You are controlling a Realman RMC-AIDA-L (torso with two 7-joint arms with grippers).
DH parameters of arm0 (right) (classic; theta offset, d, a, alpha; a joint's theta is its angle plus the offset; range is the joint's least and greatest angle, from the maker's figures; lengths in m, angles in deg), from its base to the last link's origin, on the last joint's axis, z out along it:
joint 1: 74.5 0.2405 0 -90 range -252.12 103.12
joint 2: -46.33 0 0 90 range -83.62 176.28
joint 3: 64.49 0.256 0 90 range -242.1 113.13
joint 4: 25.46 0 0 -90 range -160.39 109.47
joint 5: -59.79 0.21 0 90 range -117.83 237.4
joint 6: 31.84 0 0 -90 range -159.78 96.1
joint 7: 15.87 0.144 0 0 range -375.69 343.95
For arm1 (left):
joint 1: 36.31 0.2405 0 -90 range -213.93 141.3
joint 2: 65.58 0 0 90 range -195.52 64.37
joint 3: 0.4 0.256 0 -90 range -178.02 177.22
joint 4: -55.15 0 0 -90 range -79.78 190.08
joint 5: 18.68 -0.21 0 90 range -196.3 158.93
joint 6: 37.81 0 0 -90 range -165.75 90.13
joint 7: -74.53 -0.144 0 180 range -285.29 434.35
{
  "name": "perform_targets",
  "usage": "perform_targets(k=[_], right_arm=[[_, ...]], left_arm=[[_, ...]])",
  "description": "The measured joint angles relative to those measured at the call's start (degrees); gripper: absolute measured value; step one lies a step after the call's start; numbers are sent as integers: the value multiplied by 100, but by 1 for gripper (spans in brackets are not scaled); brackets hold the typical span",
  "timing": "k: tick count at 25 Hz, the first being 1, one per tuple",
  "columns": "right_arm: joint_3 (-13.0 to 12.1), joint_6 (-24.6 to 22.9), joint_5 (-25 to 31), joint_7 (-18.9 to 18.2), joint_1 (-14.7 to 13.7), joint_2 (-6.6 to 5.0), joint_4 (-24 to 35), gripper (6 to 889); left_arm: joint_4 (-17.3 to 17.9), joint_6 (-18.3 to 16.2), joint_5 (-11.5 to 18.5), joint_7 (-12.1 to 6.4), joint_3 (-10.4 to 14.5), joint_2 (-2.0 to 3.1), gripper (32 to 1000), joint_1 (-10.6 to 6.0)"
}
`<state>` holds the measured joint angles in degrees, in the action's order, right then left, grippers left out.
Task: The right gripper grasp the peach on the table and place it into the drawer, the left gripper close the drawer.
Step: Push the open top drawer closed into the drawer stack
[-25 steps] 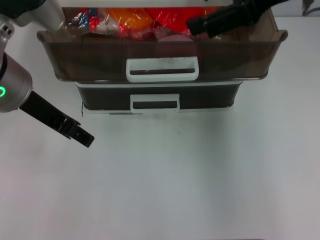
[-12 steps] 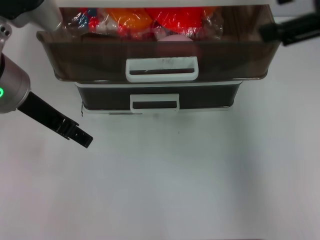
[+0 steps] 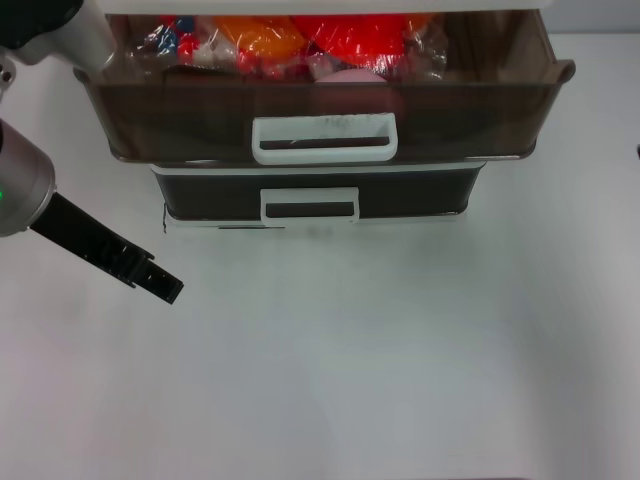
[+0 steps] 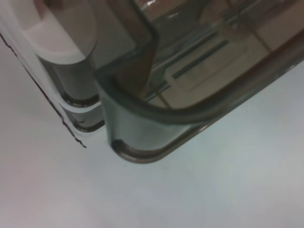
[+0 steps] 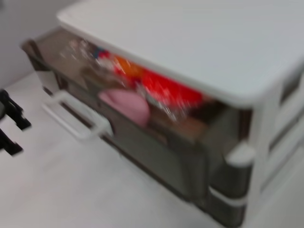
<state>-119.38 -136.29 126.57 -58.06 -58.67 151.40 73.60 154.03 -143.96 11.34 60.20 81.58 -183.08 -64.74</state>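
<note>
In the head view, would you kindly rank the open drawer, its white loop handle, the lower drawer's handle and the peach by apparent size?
1. Drawer, by far the widest.
2. Its white loop handle.
3. Lower drawer's handle, visibly narrower.
4. Peach, though packets and the drawer's front wall hide part of it, so its true extent is unsure.

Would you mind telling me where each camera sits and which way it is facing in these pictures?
Head view: looks forward and down at the drawer and table; the left gripper shows.
Left wrist view: close to the drawer's corner; no fingers visible.
Right wrist view: off to the side, sees the peach inside the drawer.
Shared: all three see the drawer.
</note>
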Motion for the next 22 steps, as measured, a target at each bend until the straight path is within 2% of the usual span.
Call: perform_targets(k=[2, 7, 9, 12, 17, 20, 22], right_arm=[[76, 19, -240, -341, 23, 80, -541, 816], [309, 197, -1182, -1284, 464, 393, -2127, 816], [335, 310, -1506, -1563, 686, 457, -2669, 816], [322, 464, -1725, -1811, 957, 485, -3248, 816], [260, 704, -1918, -1964, 1057, 516, -3626, 816], [275, 817, -2099, -1979, 1061, 549, -3686, 816], [269, 852, -2130, -1991, 1061, 568, -3693, 816]], left_arm=[[8, 6, 18, 1, 0, -4, 841, 7], [9, 31, 165, 6, -43, -5, 841, 6], [9, 48, 206, 4, -54, -1, 841, -3], [10, 54, 285, 3, -62, 3, 841, -31], [185, 13, 434, -6, -6, -6, 841, -38], [381, -51, 624, -7, -6, 0, 842, 17], [634, -134, 706, 1, 17, -1, 842, 93]])
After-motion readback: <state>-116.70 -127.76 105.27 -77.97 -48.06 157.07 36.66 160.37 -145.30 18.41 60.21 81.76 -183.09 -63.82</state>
